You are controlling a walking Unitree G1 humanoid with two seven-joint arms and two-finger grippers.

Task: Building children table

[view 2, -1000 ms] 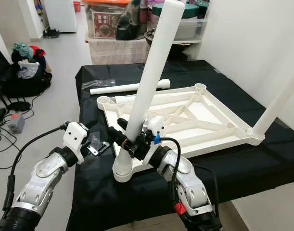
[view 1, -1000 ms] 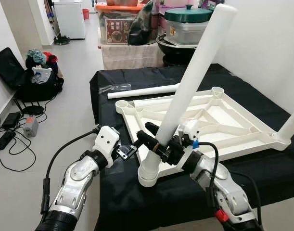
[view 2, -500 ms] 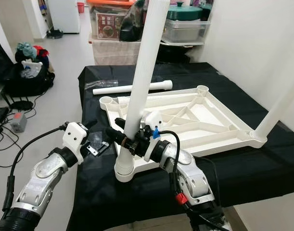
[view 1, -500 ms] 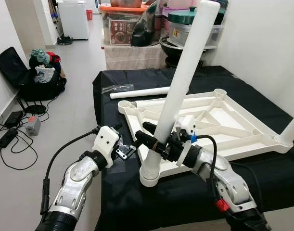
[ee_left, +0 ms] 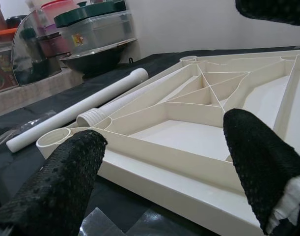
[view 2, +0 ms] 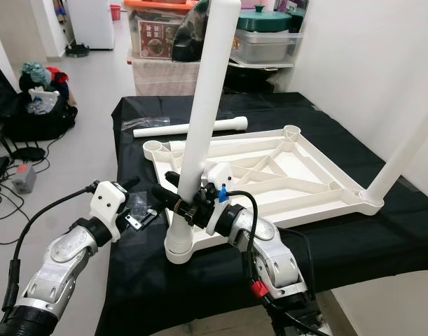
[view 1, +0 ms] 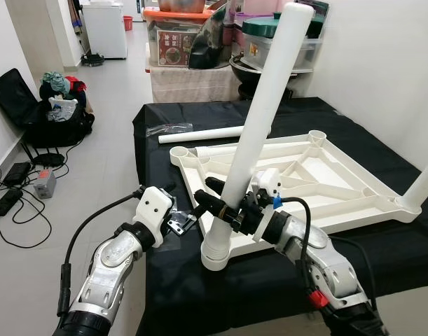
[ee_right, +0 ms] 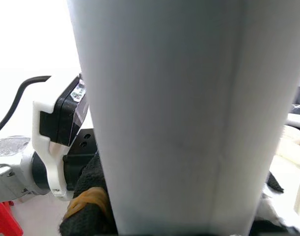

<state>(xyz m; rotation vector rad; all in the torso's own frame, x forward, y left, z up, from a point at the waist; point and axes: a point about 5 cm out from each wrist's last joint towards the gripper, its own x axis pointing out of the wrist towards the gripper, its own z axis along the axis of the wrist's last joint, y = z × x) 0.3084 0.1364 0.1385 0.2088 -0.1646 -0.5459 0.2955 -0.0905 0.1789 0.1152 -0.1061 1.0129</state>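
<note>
My right gripper (view 1: 224, 210) is clamped around a white table leg (view 1: 259, 129), low on the shaft, the leg leaning toward one o'clock from the corner socket (view 1: 216, 255) of the upturned white tabletop (view 1: 326, 185). That tabletop lies on the black cloth (view 1: 164, 280), its near corner at six o'clock. My left gripper (view 1: 188, 221) sits at nine o'clock of the socket, fingers (ee_left: 61, 187) spread wide and holding nothing. A loose leg (view 1: 206, 133) lies at twelve o'clock.
</note>
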